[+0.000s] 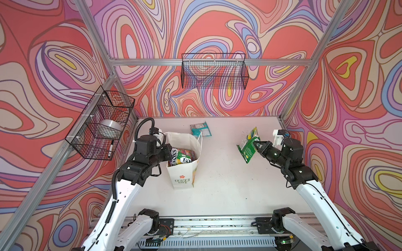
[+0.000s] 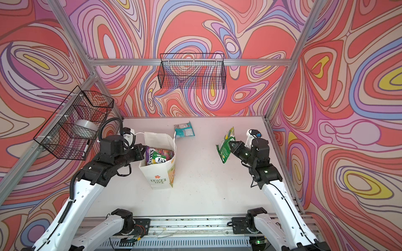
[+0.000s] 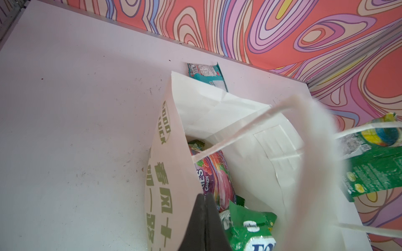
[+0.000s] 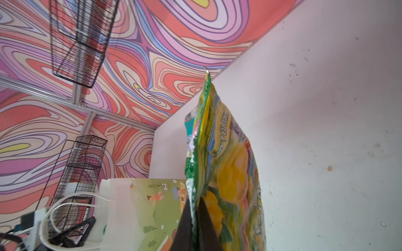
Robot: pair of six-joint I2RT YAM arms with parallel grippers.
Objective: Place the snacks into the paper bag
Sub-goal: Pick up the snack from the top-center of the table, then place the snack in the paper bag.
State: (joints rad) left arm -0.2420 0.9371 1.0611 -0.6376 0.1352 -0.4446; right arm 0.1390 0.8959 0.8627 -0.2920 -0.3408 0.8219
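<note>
Left gripper (image 1: pixel 169 152): clamps shut on the left rim of the paper bag (image 1: pixel 182 176); in the left wrist view, presses its black fingers (image 3: pixel 195 217) together over the bag's green-printed side wall.

Paper bag: stands upright on the white table (image 1: pixel 228 191), left of centre, mouth open, cord handles loose. Holds several snacks, among them a green Fox's packet (image 1: pixel 185 159) on top and a purple berry packet (image 3: pixel 214 180) beside it.

Right gripper (image 1: pixel 257 144): pinches shut on one edge of a green-and-yellow packet (image 1: pixel 248 150); holds it in the air over the right part of the table, well apart from the bag.

Teal packet (image 1: pixel 199 128): lies flat on the table just behind the bag, near the back wall, touching neither gripper.

Black wire baskets: hang on the back wall (image 1: pixel 214 71) and the left wall (image 1: pixel 100 123).
</note>
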